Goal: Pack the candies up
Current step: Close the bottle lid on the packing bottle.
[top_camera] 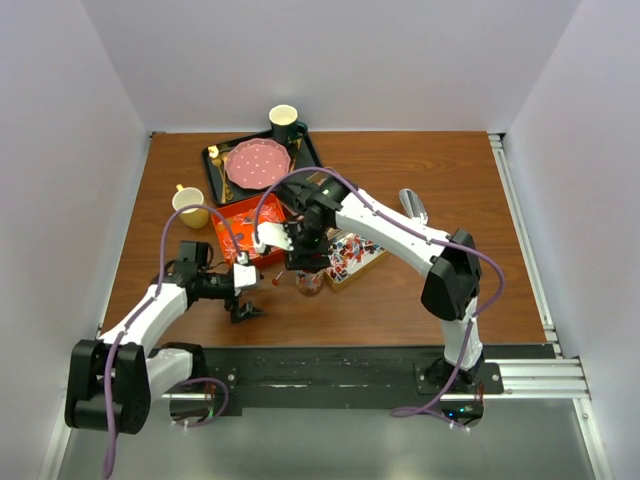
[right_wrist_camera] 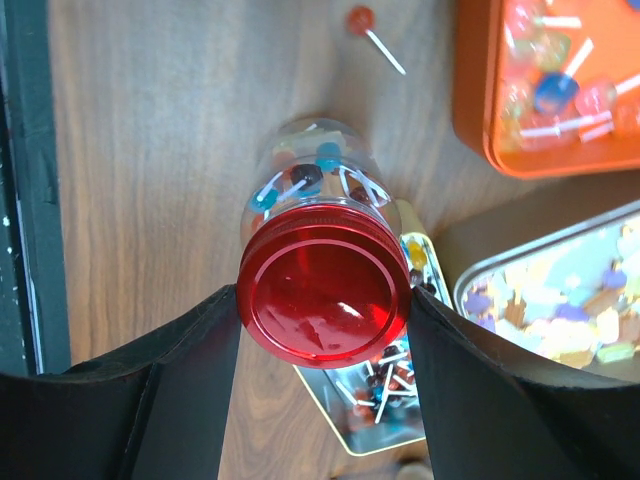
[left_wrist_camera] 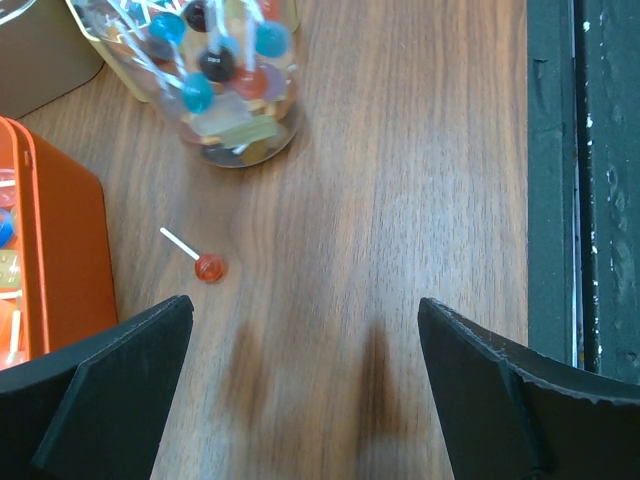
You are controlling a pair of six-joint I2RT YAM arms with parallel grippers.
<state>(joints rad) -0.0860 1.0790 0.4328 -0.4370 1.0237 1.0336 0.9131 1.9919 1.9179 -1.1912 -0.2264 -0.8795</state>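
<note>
A clear jar of lollipop candies is held just above the wooden table, capped by a round red lid. My right gripper comes down from above, shut on that lid, a finger pressed to each side. The same jar shows in the left wrist view. One loose red lollipop lies on the table between the jar and the orange tin. My left gripper hovers low over bare wood, open and holding nothing, with the lollipop just ahead of its left finger. In the top view the left gripper sits left of the jar.
The orange tin holds wrapped candies. A silver tin of pastel sweets and a small tin of lollipops lie beside the jar. Farther back stand a black tray with a pink plate, two cups and a spoon.
</note>
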